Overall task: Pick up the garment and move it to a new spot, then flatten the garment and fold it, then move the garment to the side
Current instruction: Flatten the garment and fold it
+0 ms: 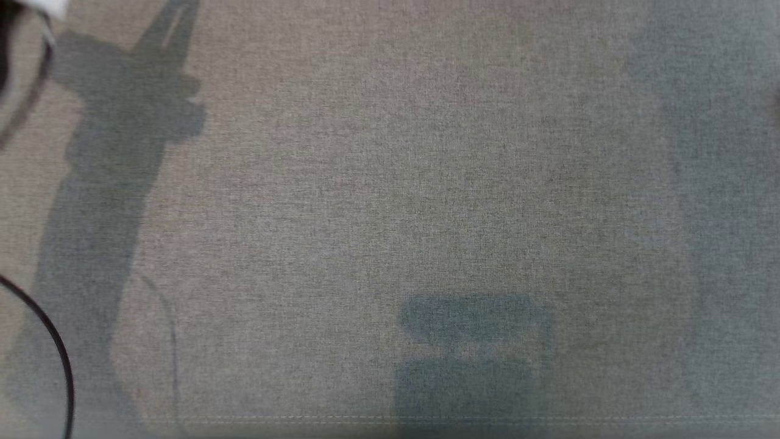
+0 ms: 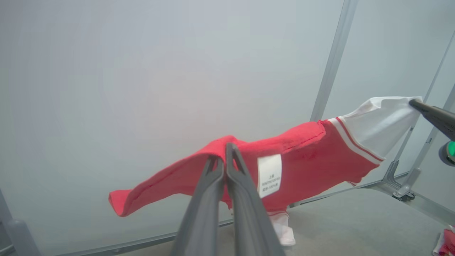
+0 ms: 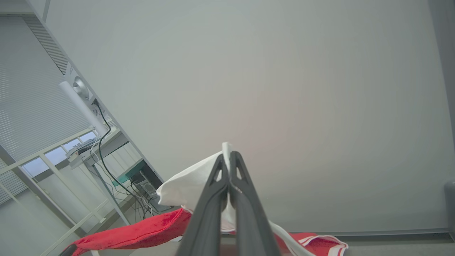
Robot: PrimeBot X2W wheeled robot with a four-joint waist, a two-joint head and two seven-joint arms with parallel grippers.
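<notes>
The garment (image 2: 305, 160) is red with a white, red-striped part and a white label, and it hangs stretched in the air above the grey table. In the left wrist view my left gripper (image 2: 225, 149) is shut on its red upper edge. At that view's right, my right gripper (image 2: 414, 104) pinches the white end. In the right wrist view the right gripper (image 3: 227, 156) is shut on a fold of white fabric of the garment (image 3: 185, 185), and the red part trails down to the lower left. The head view shows the grey cloth-covered table (image 1: 390, 213) with arm shadows.
Metal frame posts (image 2: 330, 60) and pale wall panels ring the table. Another red and white piece of cloth (image 2: 446, 241) lies at the table's edge. A desk with cables (image 3: 117, 142) stands beyond the frame. A black cable (image 1: 55, 347) curves in at the head view's left.
</notes>
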